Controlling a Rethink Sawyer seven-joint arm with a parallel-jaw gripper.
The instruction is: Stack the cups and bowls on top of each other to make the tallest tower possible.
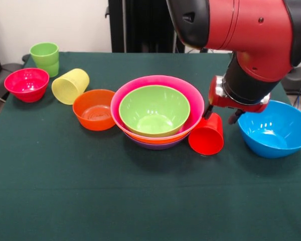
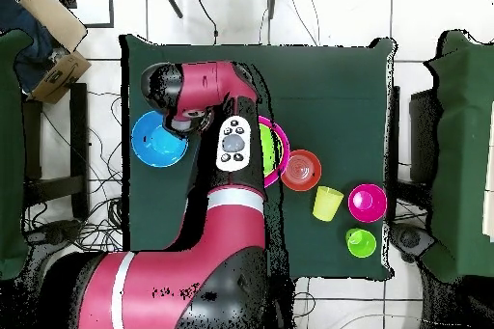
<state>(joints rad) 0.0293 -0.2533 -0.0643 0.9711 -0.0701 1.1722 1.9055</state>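
Note:
The tower point(image 1: 140, 134) stands mid-table: nested purple, orange and pink bowls with a lime-green bowl point(image 1: 154, 109) innermost. A red cup point(image 1: 206, 135) lies tipped on its side against the tower's right, mouth toward the camera. My gripper point(image 1: 220, 115) hangs just above and behind that cup, fingers apart, the left fingertip point(image 1: 207, 112) at the cup's upper edge. A blue bowl point(image 1: 274, 128) sits to the right. A small orange bowl point(image 1: 94, 109), a yellow cup point(image 1: 70, 86) on its side, a magenta bowl point(image 1: 26, 84) and an upright green cup point(image 1: 45, 57) stand at the left.
In the overhead view the arm covers the gripper and most of the tower point(image 2: 277, 142); the blue bowl point(image 2: 159, 140), orange bowl point(image 2: 302, 170), yellow cup point(image 2: 328, 203), magenta bowl point(image 2: 368, 202) and green cup point(image 2: 361, 241) show. Other green-draped tables flank the table.

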